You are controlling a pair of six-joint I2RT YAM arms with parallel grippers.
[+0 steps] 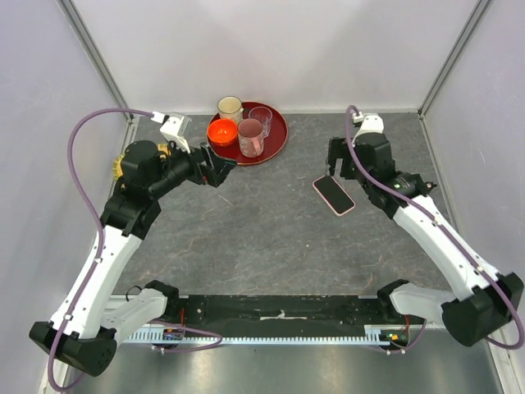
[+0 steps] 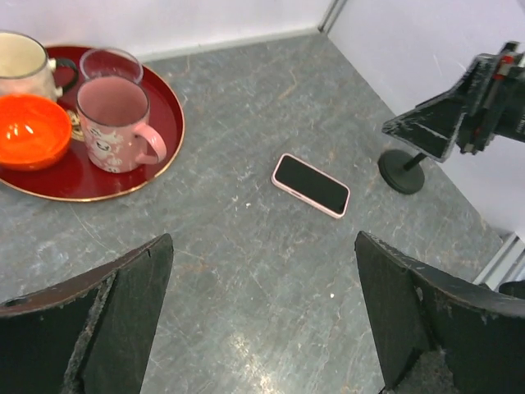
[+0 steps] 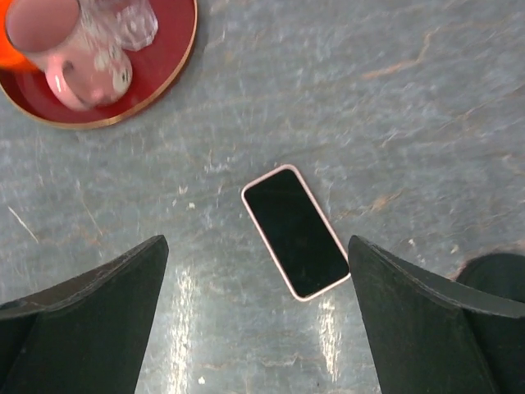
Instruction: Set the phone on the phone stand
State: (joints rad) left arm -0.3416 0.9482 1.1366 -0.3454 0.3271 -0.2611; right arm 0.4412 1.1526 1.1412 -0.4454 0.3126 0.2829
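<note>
Grey table [image 1: 262,238], phone [image 1: 334,194] flat just beside wide-spread right claw [image 1: 338,168].

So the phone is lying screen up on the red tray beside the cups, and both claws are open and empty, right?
Not quite: the phone lies screen up on the grey table, apart from the red tray and its cups, as the right wrist view shows. The left claw and right claw are open and empty.
</note>
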